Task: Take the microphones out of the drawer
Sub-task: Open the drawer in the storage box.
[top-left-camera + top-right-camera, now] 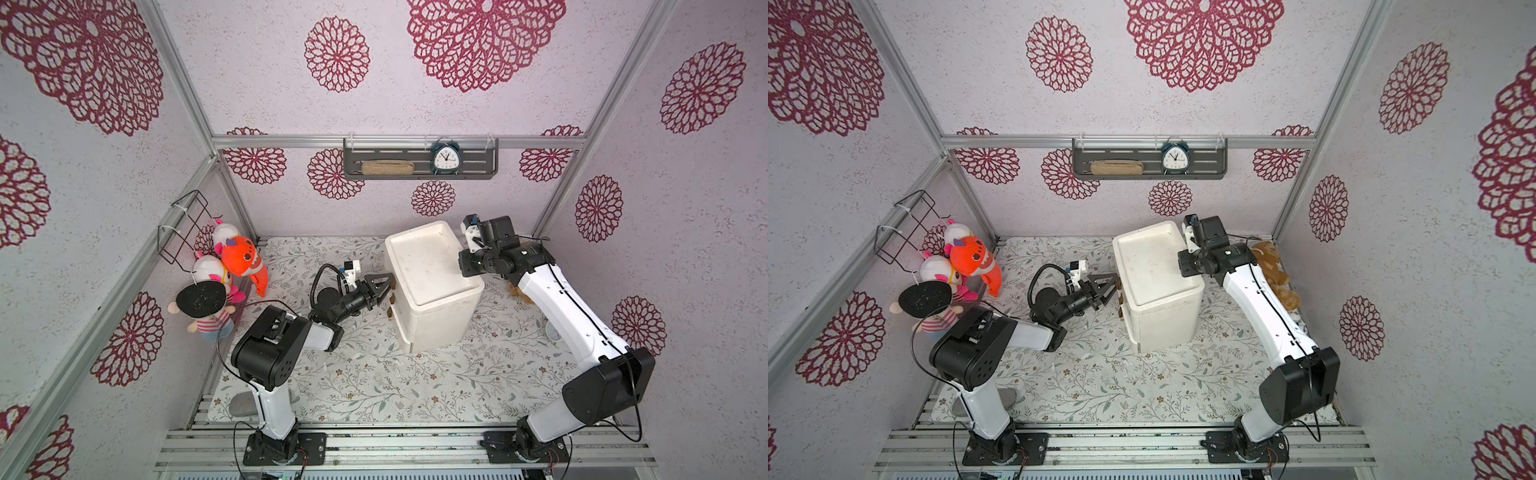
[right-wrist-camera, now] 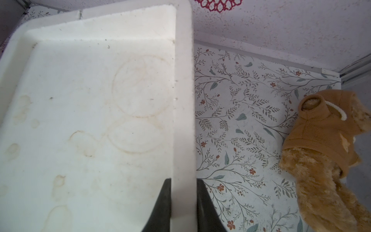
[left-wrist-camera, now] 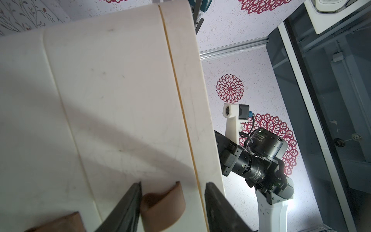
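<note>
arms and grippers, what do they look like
Both the left arm and right arm have white shells with black joints. Thin black cables run along them. The jaws are black and triangular; each wrist carries a white camera mount.

The drawer unit (image 1: 432, 286) is white with brown handles (image 3: 162, 206); the mat (image 1: 374, 382) bears grey-green leaves.

The cabinet (image 2: 90, 120) looks matt and stained, the teddy (image 2: 325, 190) fuzzy.

We saw both top views bright, even and sharp, bowed at the edges. A broad soft shadow crossed the drawer (image 3: 120, 96).
</note>
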`<state>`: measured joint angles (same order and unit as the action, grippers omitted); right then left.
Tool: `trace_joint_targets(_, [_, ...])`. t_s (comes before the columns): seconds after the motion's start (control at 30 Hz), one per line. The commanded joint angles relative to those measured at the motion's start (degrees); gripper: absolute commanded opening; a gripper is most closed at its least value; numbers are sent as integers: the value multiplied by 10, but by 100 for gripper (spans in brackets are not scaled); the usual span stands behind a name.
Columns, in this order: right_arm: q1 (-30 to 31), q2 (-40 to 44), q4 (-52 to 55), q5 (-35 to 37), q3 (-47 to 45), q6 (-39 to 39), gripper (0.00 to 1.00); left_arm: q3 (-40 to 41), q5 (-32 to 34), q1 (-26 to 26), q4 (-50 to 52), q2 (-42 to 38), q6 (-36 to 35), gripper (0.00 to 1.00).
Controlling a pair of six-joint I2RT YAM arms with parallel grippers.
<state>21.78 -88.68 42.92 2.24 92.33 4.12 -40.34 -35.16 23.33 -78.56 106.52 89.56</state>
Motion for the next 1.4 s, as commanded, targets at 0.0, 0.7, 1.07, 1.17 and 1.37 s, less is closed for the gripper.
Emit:
trace_joint_targets(0.0, [-2,18,-29,-11,16,9,0,2,-18,24,-28,-17,7,54])
trace_joint_targets(0.7, [-2,11,-28,-8,33,1,0,-3,-22,15,-25,-13,10,14])
trace_joint_targets(1.07, [-2,10,-38,38,30,-6,0,7,-18,0,161,-81,-82,0])
trace_joint_targets(1.17, [-3,10,-42,52,29,-9,0,0,-14,-1,264,-118,-131,0])
trace_joint_targets(1.37, [-7,11,-42,97,29,-20,0,-13,-6,-10,400,-179,-193,0])
